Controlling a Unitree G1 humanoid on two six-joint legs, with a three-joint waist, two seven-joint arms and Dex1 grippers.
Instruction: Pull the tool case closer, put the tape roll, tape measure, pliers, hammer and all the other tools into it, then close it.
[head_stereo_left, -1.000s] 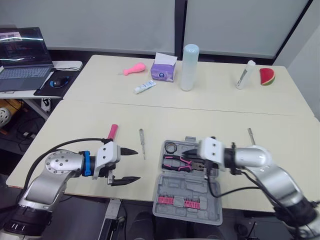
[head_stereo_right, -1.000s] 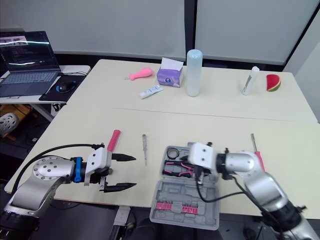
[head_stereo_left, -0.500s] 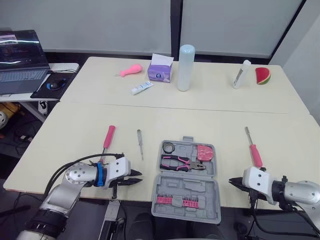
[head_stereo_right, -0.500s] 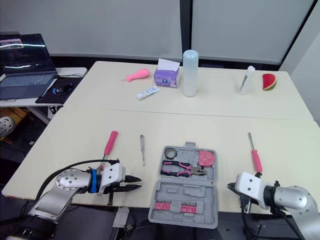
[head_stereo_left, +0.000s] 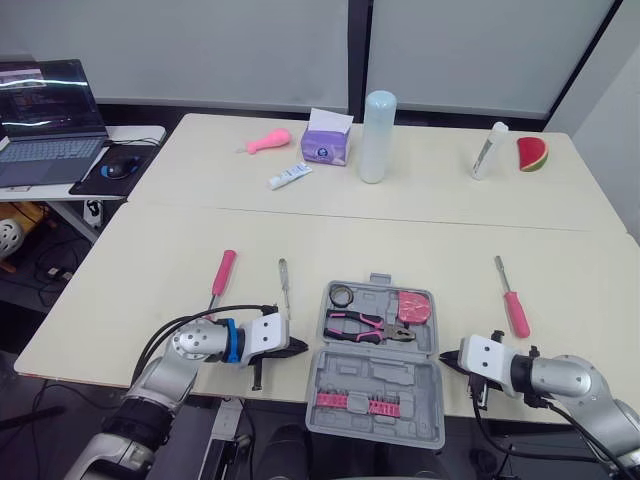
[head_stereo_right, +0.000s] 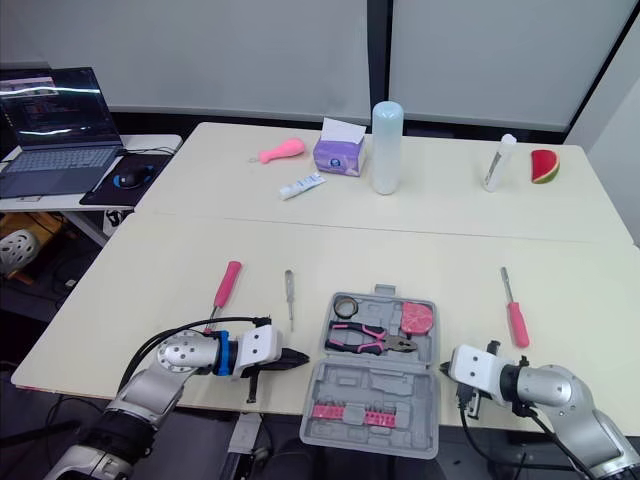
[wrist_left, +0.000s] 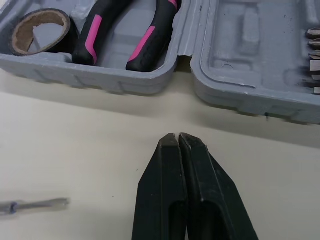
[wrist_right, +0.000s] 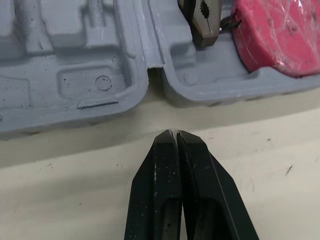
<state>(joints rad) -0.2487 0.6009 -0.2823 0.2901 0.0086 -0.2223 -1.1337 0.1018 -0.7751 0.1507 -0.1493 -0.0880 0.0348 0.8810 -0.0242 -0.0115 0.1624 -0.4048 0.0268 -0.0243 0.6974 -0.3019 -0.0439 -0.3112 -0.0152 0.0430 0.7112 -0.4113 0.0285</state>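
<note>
- Left hand (wrist_left: 178, 136): pressed together, empty, just left of the tool case (head_stereo_left: 380, 378), near its hinge.
- Right hand (wrist_right: 175, 132): pressed together, empty, just right of it.
- Tool case: open at the near edge of the bench (head_stereo_left: 150, 260), holding the tape roll (head_stereo_left: 340, 295), pliers (head_stereo_left: 365, 327) and tape measure (head_stereo_left: 412, 307). Probably light, rigid and slippery, so you should press on its side walls.
- Pink screwdriver (head_stereo_left: 221, 272), loose at left: stiff and thin. Take it by the handle.
</note>
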